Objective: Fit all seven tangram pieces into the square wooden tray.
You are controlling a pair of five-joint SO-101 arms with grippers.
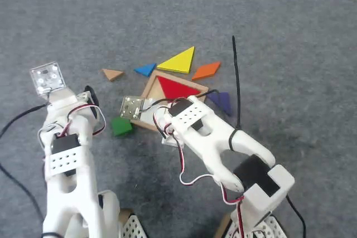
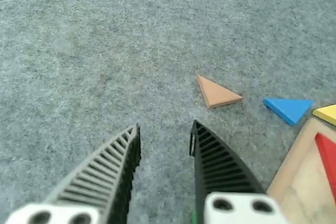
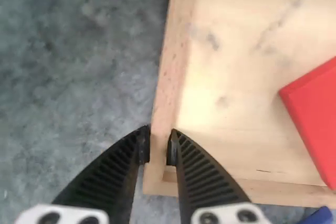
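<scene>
Tray (image 1: 150, 86) seen mid-worktop (image 1: 290, 54) in high view, red triangle (image 1: 175, 87) inside, green piece (image 1: 121, 126) just outside.
Left wrist view: left claw (image 2: 164, 140) released, held over worktop near tan triangle (image 2: 218, 94).
Right wrist view: right claw (image 3: 157, 148) clenched on tray rim (image 3: 167, 66).
Risk: tray tilted or dragged by rim grip, red triangle slid out.

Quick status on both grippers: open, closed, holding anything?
Left gripper: open, holding nothing.
Right gripper: closed on the wall of the wooden tray, near a corner.
</scene>
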